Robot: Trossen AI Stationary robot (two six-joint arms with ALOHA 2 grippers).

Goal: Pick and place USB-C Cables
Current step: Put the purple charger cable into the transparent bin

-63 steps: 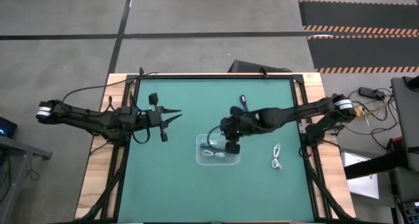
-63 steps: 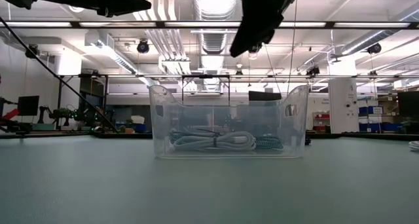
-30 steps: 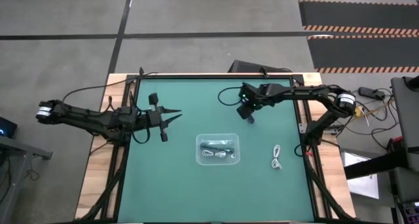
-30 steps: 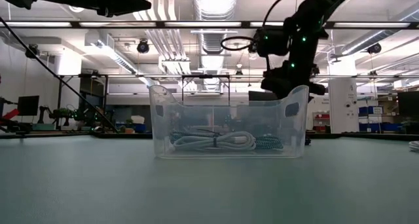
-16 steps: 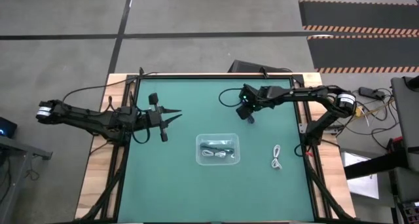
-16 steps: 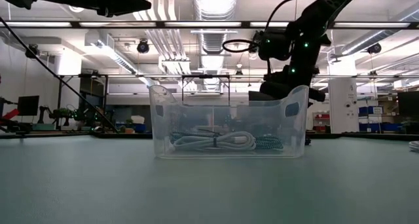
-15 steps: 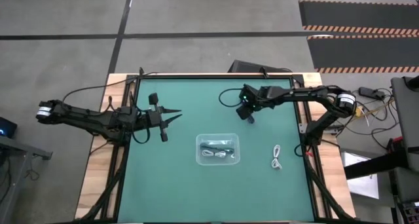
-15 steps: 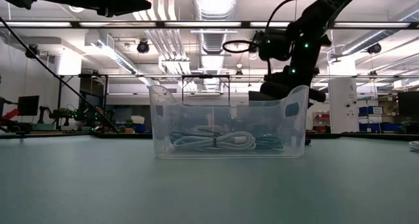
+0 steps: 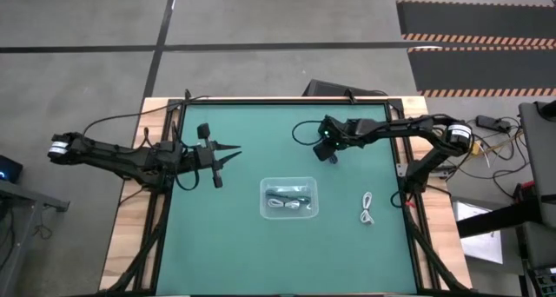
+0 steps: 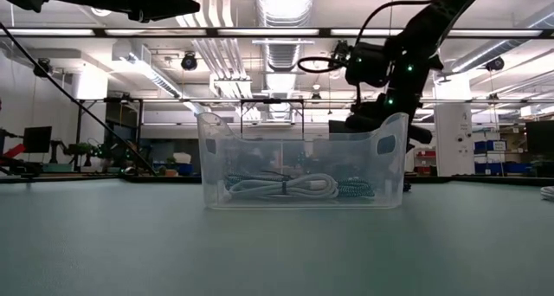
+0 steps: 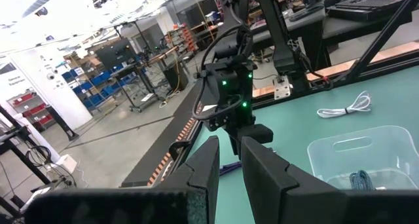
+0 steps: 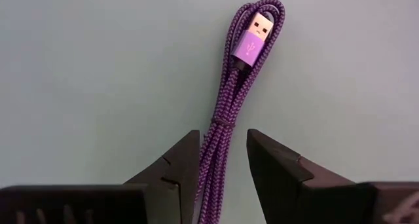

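A purple braided USB cable [image 12: 239, 73], folded into a narrow bundle, lies flat on the green mat in the far half of the table. My right gripper [image 12: 222, 142] hangs over it, slanting down and open, one finger on each side of the bundle's lower stretch and neither touching it; the high view shows the gripper [image 9: 327, 151] there. The clear tray [image 9: 289, 212] at mid-table holds white and dark cables [image 10: 281, 188]. A white cable [image 9: 367, 207] lies on the mat to the tray's right. My left gripper [image 9: 233, 149] waits level at the left, its fingers a narrow gap apart, holding nothing.
A black box [image 9: 326, 89] sits just beyond the table's far edge. The right arm's own black wire loops [image 9: 304, 128] beside its wrist. Bare mat [image 9: 261, 262] stretches along the near side in front of the tray.
My right gripper, which earlier left the tray for the far side of the table, has sunk a little toward the mat over the purple cable and tipped slightly. Its fingers keep the same gap. The tray and the cables lie where they were.
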